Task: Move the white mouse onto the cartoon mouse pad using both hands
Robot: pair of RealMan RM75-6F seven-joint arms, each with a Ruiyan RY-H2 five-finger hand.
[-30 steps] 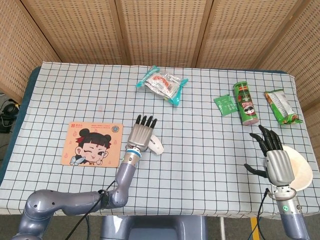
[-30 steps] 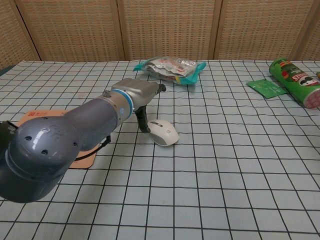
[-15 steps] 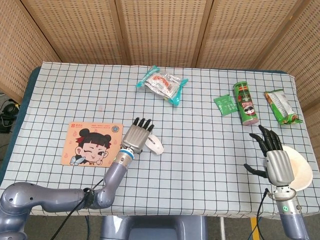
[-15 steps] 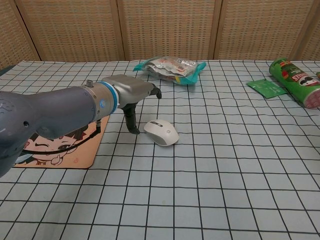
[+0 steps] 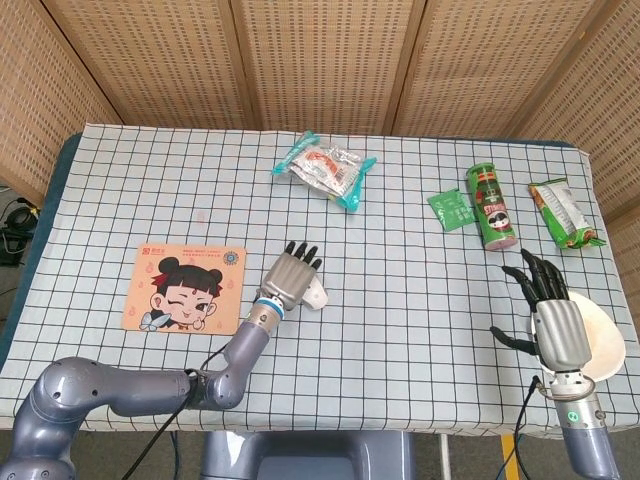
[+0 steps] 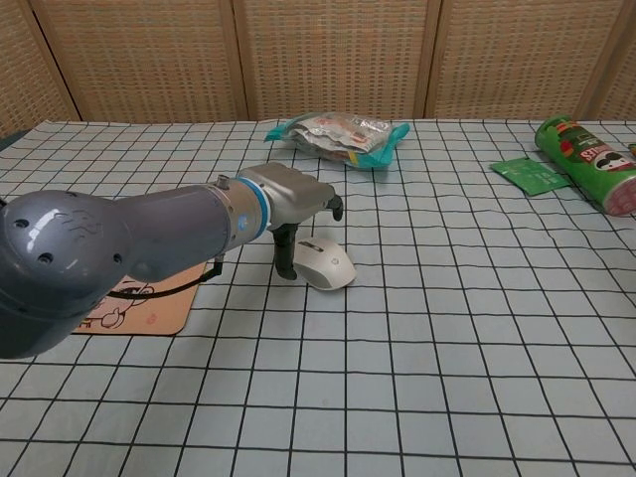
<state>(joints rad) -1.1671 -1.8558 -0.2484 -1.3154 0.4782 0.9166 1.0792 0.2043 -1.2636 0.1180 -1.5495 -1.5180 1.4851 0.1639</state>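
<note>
On the checked tablecloth [image 5: 400, 330], positions relative to the white mouse:
White mouse [image 6: 323, 264]: on the cloth, just right of the cartoon mouse pad, not on it; position unchanged from half a second ago.
Left hand [image 5: 291, 278]: palm down over the mouse's left half, thumb [image 6: 286, 256] planted on the cloth against its left side, other fingers extended above it; half a second ago it sat further left, clear of the mouse. Whether it grips the mouse cannot be told.
Cartoon mouse pad [image 5: 185, 288]: left of the mouse, partly hidden by the left forearm in the chest view.
Right hand [image 5: 553, 320]: well right of the mouse, fingers spread, holding nothing, beside a white plate [image 5: 606, 345]; unmoved.
Snack bag [image 5: 326, 169]: beyond the mouse, far side.
Pringles can [image 5: 492, 206]: lying far right, between a green sachet [image 5: 451, 210] and a green packet [image 5: 563, 213].
</note>
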